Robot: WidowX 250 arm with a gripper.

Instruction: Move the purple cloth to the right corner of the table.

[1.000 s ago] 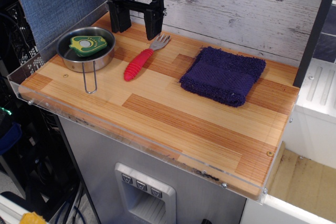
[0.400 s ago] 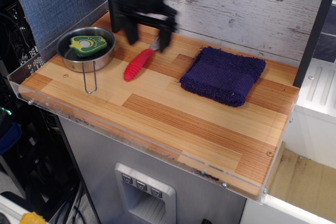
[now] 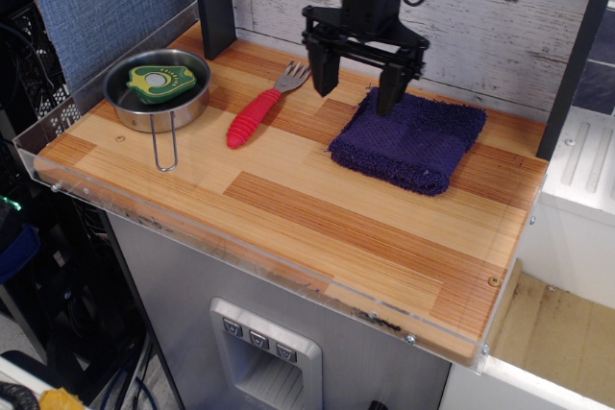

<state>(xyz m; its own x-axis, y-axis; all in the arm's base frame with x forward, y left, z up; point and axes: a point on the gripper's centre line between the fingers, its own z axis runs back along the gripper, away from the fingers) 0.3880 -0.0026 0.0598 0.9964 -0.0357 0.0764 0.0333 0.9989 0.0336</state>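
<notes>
The purple cloth is a dark purple-navy folded terry towel lying flat at the back right of the striped wooden table. My gripper hangs open and empty above the cloth's back left edge. Its left finger is over bare wood beside the cloth. Its right finger is over the cloth's rear left corner. I cannot tell whether the finger touches the cloth.
A metal pan with a green and yellow toy inside stands at the back left, its wire handle pointing forward. A fork with a red ribbed handle lies between pan and cloth. A clear acrylic rim edges the table.
My gripper has moved right along the back of the table, from above the pan and fork area to above the cloth's left edge. It stays open. The objects have not moved.
</notes>
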